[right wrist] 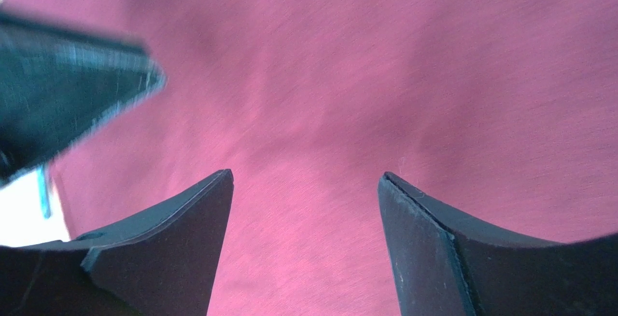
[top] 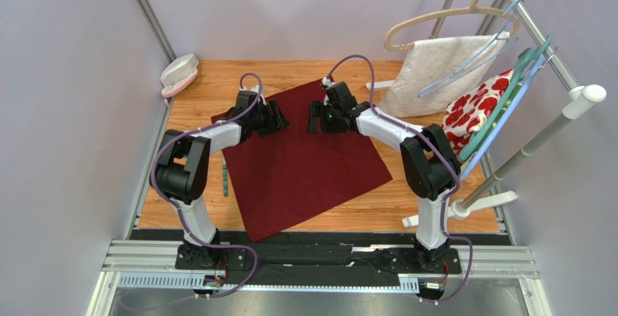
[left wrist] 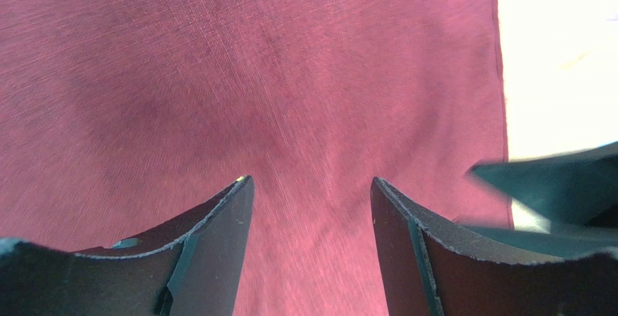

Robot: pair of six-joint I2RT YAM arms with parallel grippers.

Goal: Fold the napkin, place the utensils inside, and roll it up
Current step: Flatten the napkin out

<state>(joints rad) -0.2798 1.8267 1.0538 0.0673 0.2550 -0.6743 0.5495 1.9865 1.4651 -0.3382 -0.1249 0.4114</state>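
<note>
The dark red napkin [top: 305, 160] lies spread flat on the wooden table [top: 377, 200], one corner pointing at the far edge. My left gripper [top: 278, 118] and right gripper [top: 313, 118] hover close together over its far part, facing each other, both open with nothing between the fingers. In the left wrist view the napkin [left wrist: 254, 77] fills most of the frame behind my open left gripper [left wrist: 312, 183]. In the right wrist view my open right gripper [right wrist: 306, 176] hangs over the napkin [right wrist: 406, 77]. A teal-green utensil [top: 225, 178] lies on the wood just left of the napkin.
A white towel [top: 435, 63] hangs from a hanger at the back right, with a red floral cloth [top: 479, 110] and coloured hangers on a metal rack [top: 551, 48] beside it. The rack's white base [top: 464, 207] stands at the right. A white-and-pink object [top: 179, 73] sits at the back left corner.
</note>
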